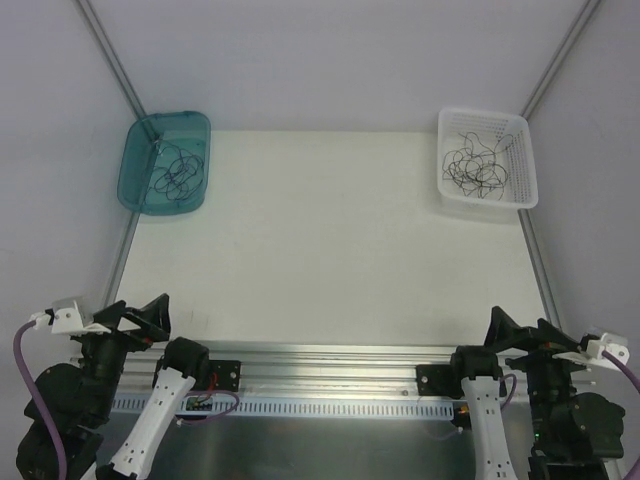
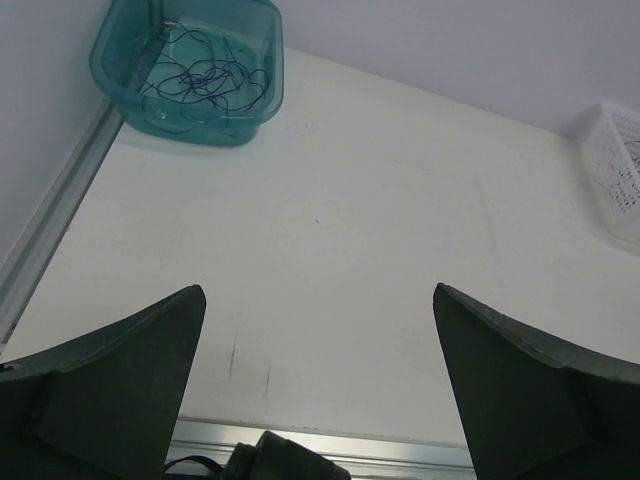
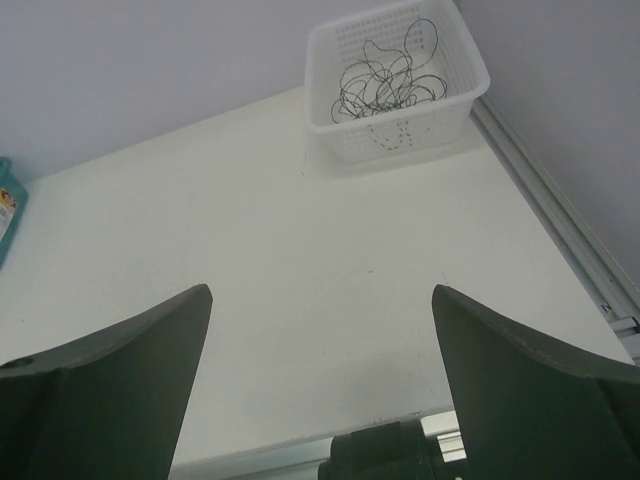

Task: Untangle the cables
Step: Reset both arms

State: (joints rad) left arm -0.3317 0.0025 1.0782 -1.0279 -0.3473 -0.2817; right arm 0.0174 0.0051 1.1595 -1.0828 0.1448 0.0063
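The cables [image 1: 172,172] are found as two loose tangles, one in the teal tub [image 1: 130,190] far left, one in the white basket [image 1: 526,170] far right. The left gripper [image 1: 140,313] and right gripper [image 1: 520,325] are spread wide and empty, each faced toward its nearer tangle, well apart.

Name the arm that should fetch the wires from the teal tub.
Left, probably: the left claw, open, faces the translucent teal plastic tub of thin dark wiry cables on its own side.
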